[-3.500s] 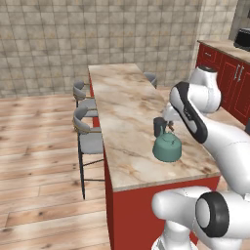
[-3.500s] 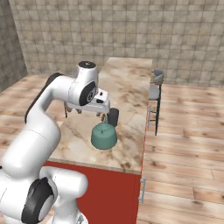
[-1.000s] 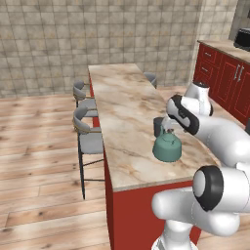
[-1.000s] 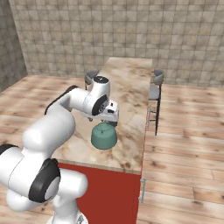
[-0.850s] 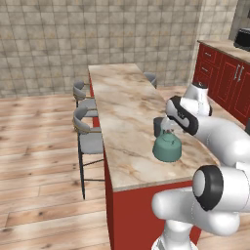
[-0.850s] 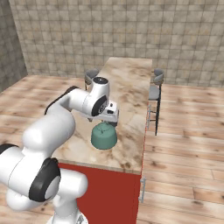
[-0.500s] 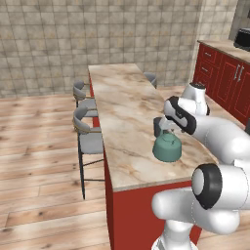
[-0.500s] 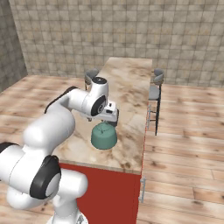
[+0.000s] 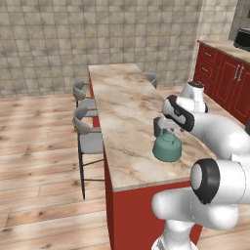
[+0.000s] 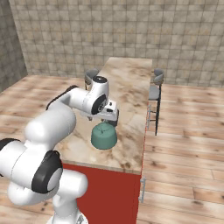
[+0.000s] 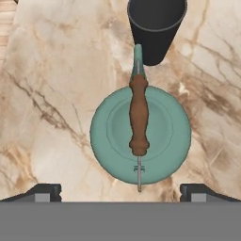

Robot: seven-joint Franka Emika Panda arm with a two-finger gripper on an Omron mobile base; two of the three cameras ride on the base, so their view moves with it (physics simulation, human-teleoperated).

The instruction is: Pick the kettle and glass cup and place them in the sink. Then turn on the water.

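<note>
Nearest to us in the hand view, we see the gripper with its two dark tips spread wide at the lower left and lower right of the frame, nothing between them but the kettle further down. The kettle sits in the middle of that frame, a teal-green round body with a brown handle running straight up the frame across its top. Its spout points toward the top of the frame, where the glass cup, dark and cylindrical, stands upright just beyond it; whether the two touch we cannot tell.

In the left base view we find the kettle right of centre on the marble counter, near the counter's near right corner, with the cup just behind it. The white arm bends over both from the right. In the right base view the kettle lies left of centre under the hand, which hovers just above it.

Further off in the left base view, two grey stools stand along the counter's left side, and red cabinets fill the upper right. A tiled wall closes the background.
</note>
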